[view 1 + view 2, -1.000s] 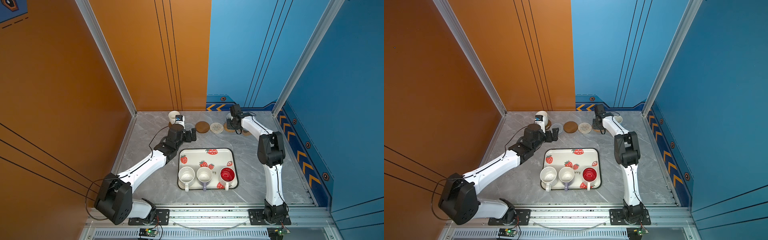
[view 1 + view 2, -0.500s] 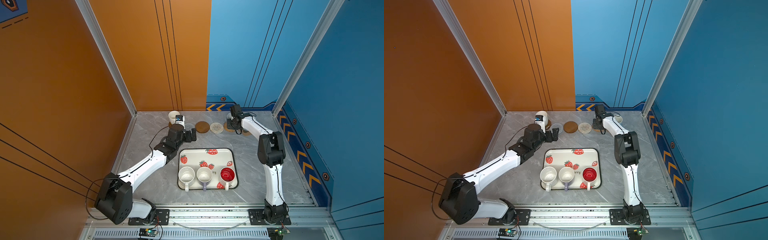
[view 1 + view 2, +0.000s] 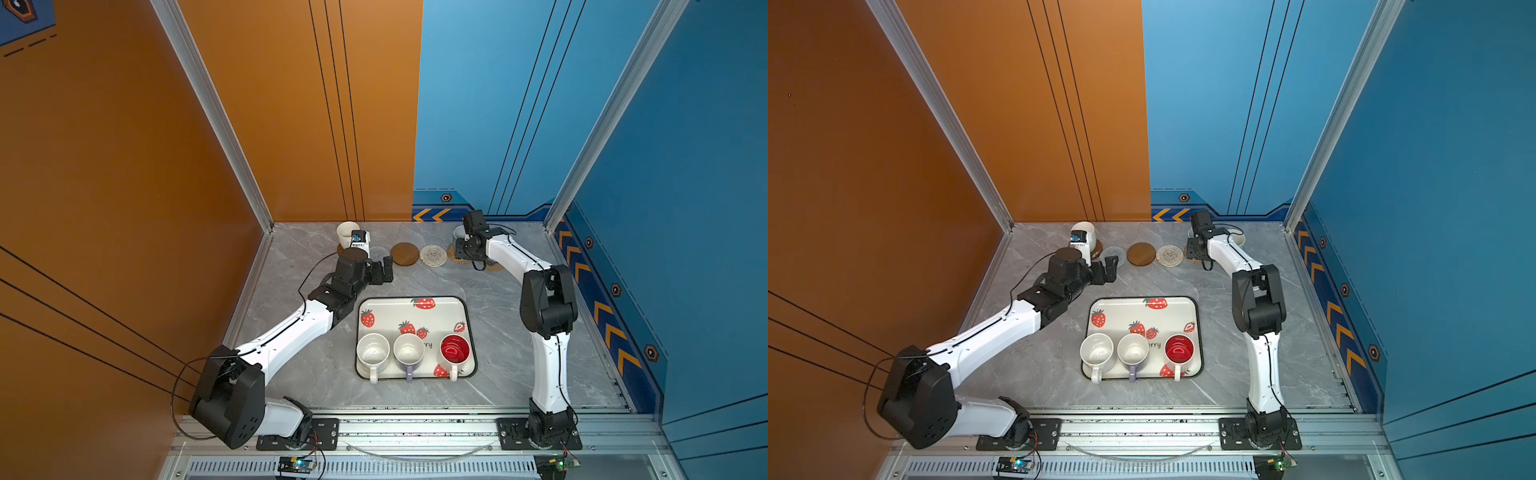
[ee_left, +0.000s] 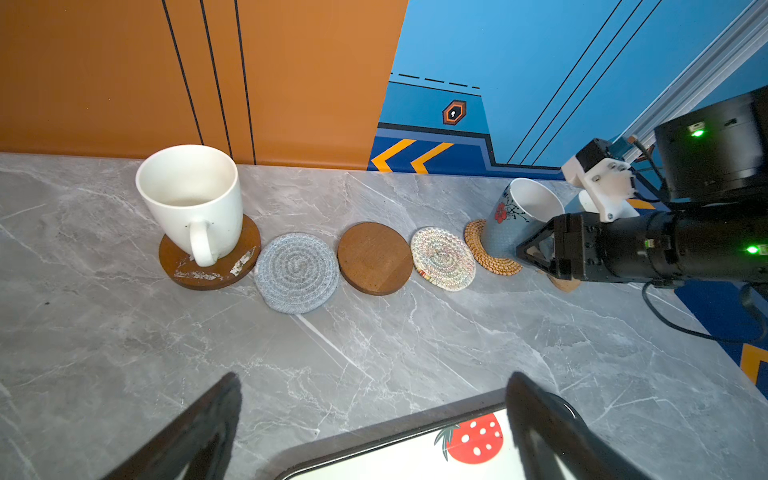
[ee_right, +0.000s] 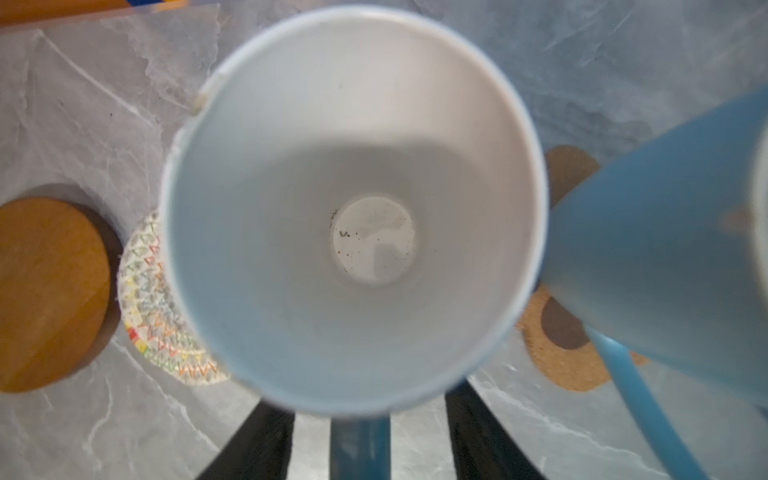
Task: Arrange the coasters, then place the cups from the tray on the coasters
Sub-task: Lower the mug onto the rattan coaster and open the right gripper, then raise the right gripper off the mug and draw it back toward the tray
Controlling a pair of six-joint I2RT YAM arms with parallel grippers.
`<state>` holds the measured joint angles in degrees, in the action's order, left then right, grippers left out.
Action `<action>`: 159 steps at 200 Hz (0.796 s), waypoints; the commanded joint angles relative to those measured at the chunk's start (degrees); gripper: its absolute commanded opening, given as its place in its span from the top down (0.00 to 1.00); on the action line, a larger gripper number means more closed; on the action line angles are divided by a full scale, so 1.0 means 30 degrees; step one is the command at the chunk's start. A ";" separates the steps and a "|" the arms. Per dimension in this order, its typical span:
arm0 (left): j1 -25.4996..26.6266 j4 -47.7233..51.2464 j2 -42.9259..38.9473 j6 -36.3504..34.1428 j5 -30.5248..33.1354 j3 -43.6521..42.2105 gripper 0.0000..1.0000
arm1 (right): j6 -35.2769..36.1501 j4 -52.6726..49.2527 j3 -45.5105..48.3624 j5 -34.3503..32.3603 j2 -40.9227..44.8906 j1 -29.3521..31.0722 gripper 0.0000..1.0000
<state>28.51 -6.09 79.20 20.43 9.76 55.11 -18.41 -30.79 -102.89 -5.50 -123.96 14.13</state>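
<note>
Several coasters lie in a row by the back wall. A plain white cup point(image 4: 191, 195) stands on a brown disc point(image 4: 208, 270); the grey spiral point(image 4: 296, 272), second brown disc point(image 4: 374, 257) and cream spiral point(image 4: 442, 257) are bare. A light blue cup point(image 5: 353, 208) stands on the rattan round point(image 4: 486, 253). My right gripper point(image 5: 365, 415) is open, its jaws either side of the cup's handle point(image 5: 359, 449) with table showing between. Another light blue cup point(image 5: 665, 270) hides part of the paw-print coaster point(image 5: 557, 345). My left gripper point(image 4: 374, 378) hangs open and empty over the tray's point(image 3: 395, 311) far edge.
On the tray's near side stand a speckled white cup point(image 3: 372, 351), a lavender one point(image 3: 408, 349) and one with a red inside point(image 3: 455, 349), handles toward the front. Orange and blue walls close in the back and sides.
My right gripper's jaws have spread apart off the light blue cup's handle. The left arm has not moved.
</note>
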 commanded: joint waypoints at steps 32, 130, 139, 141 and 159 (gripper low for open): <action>-0.0100 -0.0069 -0.0523 -0.0173 -0.0385 -0.0202 0.00 | 0.0026 0.0300 0.1432 0.0225 0.3388 0.0422 0.29; -0.0042 0.0516 -0.1277 -0.0114 -0.0126 -0.0354 0.00 | -0.0933 0.3524 0.4218 -0.0686 0.9690 0.3473 0.29; -0.0041 0.0661 -0.1292 -0.0071 -0.0115 -0.0271 0.00 | -0.1461 0.4684 0.5035 -0.0852 1.0419 0.3840 0.29; -0.0041 0.0676 -0.1307 -0.0048 -0.0117 -0.0267 0.00 | -0.1606 0.4964 0.5302 -0.0875 1.0495 0.3909 0.30; 0.0017 0.0918 -0.1351 0.0075 -0.0061 -0.0141 0.00 | -0.3233 0.7915 0.7633 -0.0923 1.1898 0.4487 0.33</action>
<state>28.51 -5.26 76.55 20.45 9.76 54.41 -21.56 -19.03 -86.67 -6.37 -92.66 25.96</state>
